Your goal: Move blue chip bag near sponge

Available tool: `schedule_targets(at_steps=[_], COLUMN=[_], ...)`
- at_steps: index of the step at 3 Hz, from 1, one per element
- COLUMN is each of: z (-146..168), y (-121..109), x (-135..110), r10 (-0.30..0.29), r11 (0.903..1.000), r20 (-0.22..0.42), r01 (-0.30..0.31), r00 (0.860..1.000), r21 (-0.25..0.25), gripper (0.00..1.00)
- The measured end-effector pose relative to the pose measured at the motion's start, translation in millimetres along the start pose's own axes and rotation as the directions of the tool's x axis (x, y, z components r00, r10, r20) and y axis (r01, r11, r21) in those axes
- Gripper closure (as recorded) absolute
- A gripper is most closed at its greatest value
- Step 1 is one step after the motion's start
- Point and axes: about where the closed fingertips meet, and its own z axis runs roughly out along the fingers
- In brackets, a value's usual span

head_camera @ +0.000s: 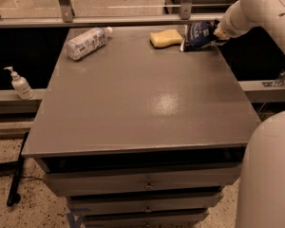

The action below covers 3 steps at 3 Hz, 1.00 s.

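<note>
The blue chip bag [198, 35] stands at the far right of the grey table [142, 99], right next to the yellow sponge [165, 38], which lies just to its left. My gripper [214, 34] reaches in from the upper right on the white arm and is shut on the right side of the blue chip bag. The bag's lower edge is at or just above the tabletop; contact with the sponge cannot be told.
A clear plastic water bottle [85, 42] lies on its side at the table's far left. A pump dispenser bottle [20, 83] stands on a ledge left of the table. A rail with glass panels [133, 19] runs behind. Drawers [142, 186] sit below the tabletop. Part of my white arm [268, 175] fills the lower right.
</note>
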Motion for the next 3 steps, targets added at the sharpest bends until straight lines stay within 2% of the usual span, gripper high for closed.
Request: schedule_targets(at_steps=[1,2,3], z=[6,5,2], y=[15,31,37], x=[-24,-45,-51], r10=[0.015,0.038,0.052], r11=[0.9977,0.9903,0.9847], r20=[0.067,0.131,0.147], r01=[-0.01,-0.02,-0.026], r00=[0.998,0.991,0.988], r21=[-0.067,-0.138,-0.172], gripper=[1.0,1.0,0.82])
